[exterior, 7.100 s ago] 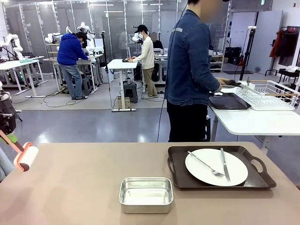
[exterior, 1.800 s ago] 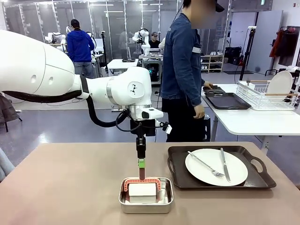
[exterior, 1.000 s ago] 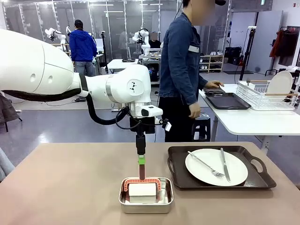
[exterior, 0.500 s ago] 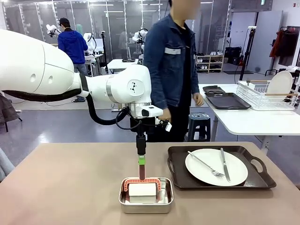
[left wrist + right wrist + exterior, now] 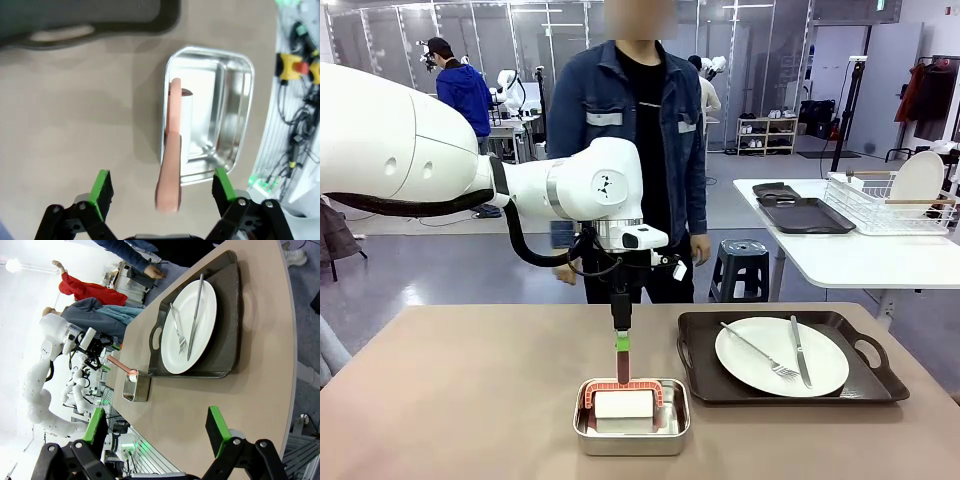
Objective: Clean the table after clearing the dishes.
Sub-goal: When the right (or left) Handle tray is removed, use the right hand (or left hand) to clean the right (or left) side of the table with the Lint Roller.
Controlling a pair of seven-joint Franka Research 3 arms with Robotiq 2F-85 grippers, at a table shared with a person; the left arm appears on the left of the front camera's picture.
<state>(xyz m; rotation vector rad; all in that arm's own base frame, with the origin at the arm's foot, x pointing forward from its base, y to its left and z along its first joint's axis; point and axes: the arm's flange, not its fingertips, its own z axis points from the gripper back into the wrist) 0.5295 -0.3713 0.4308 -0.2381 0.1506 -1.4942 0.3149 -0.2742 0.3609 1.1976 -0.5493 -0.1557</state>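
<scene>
- Now, the table [image 5: 460, 400] is the wide tan top under everything. It looks matte and stiff, so it should take firm rolling.
- The tray [image 5: 698, 375] sits on the table's right half, not yet cleared. It looks rigid, so lift it by the cut-out handles at its two ends and keep it level.
- The plate [image 5: 820, 375] lies in the middle of that tray. It looks glazed, so it is probably slippery and breakable. Carry it on the tray rather than pinching its rim.
- The pan [image 5: 631, 440] stands just left of the tray, near the table's front edge, with the roller [image 5: 623, 404] in it. The roll rests on the pan's floor.
- The roller looks light, with a soft roll and a thin, stiff handle standing upright. Take it by the handle.
- Your left claw [image 5: 161, 181] is spread around that handle, with both pads clear of it. From the front it is edge-on and the gap cannot be read.
- Your right claw [image 5: 156, 414] is spread with nothing between the pads, held off to the tray's side of the table.
- The fork [image 5: 757, 350] and knife [image 5: 799, 352] lie loose on the plate and would likely slide if it tilts.
</scene>
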